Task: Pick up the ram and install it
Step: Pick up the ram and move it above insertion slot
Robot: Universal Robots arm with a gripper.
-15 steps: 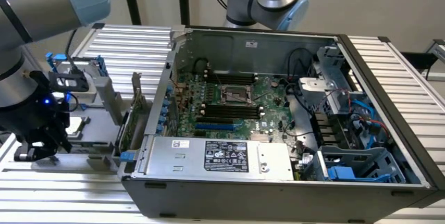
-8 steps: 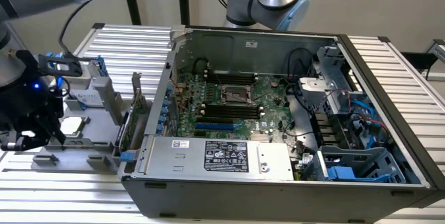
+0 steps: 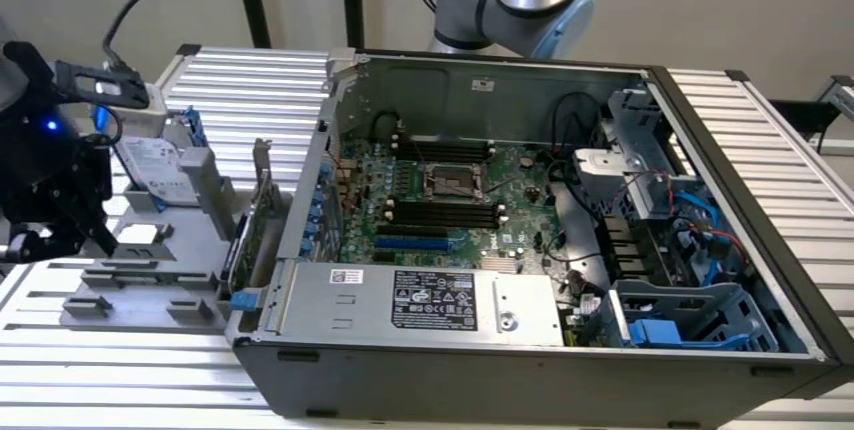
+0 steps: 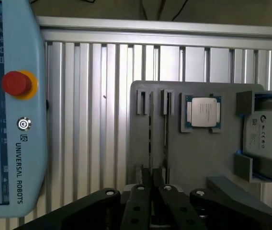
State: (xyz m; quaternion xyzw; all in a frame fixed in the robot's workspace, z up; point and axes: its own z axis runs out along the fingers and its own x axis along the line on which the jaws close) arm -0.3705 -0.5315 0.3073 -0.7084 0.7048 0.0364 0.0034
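End effector held low over slotted gray tray, gripper shut, ribbed metal desk beneath, open computer case alongside

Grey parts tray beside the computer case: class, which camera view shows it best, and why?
The wrist view: it looks straight down on the grey parts tray, showing its slots and the silver processor chip seated in it. The exterior view shows it from the side, at the exterior view's left, partly hidden by the gripper.
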